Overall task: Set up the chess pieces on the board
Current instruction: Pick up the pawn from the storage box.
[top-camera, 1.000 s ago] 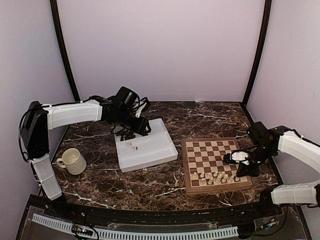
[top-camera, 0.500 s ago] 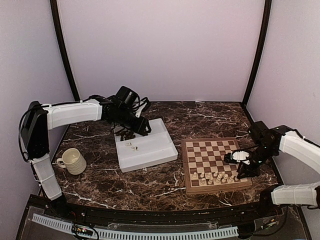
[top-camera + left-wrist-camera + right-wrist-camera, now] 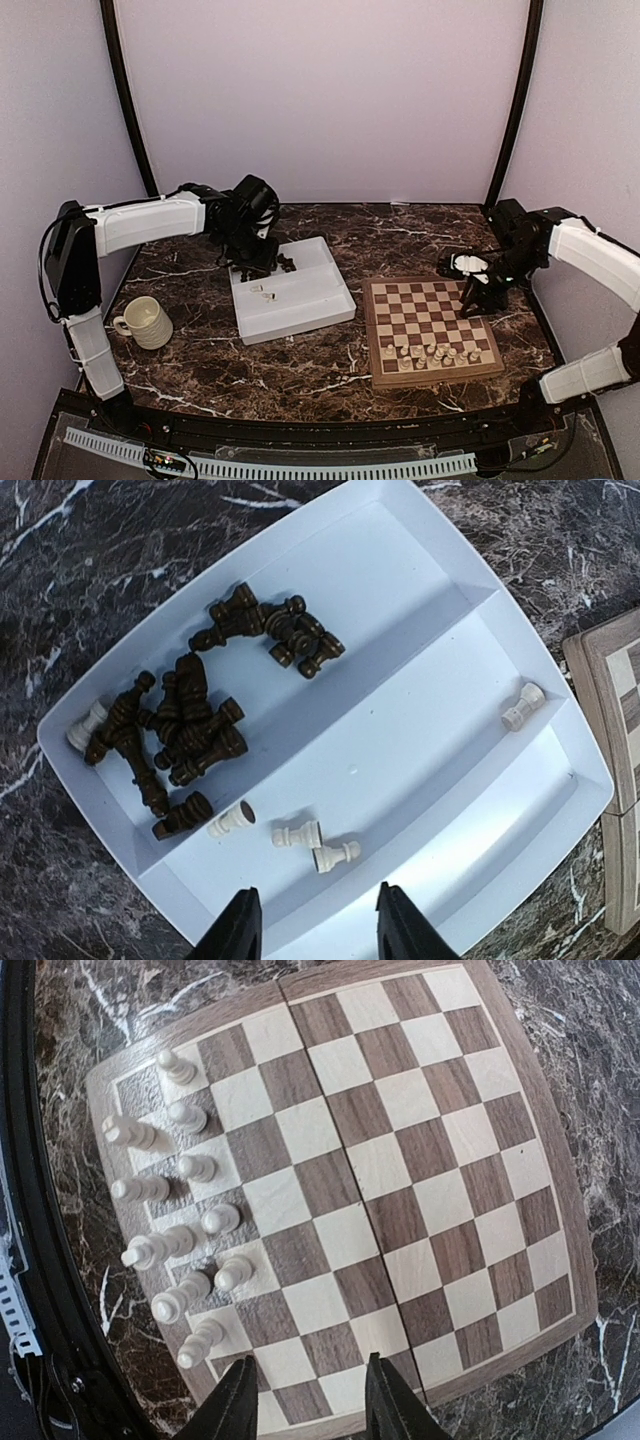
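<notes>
The board lies right of centre, with several cream-white chess pieces standing in its two near rows. Seen from the right wrist, those white pieces line the left side of the board. My right gripper hangs open above bare squares and holds nothing; from above, the right gripper is over the board's far right part. My left gripper is open over the white tray, just short of three lying white pieces. A heap of dark pieces lies in the left part of the tray's far compartment.
A cream ribbed mug stands at the near left. The white divided tray sits between the mug and the board. One more white piece lies at the tray's right end, and another beside the dark heap.
My right gripper opened, rose from the board's near right corner and moved back toward the far right edge. The left gripper swung over the tray.
</notes>
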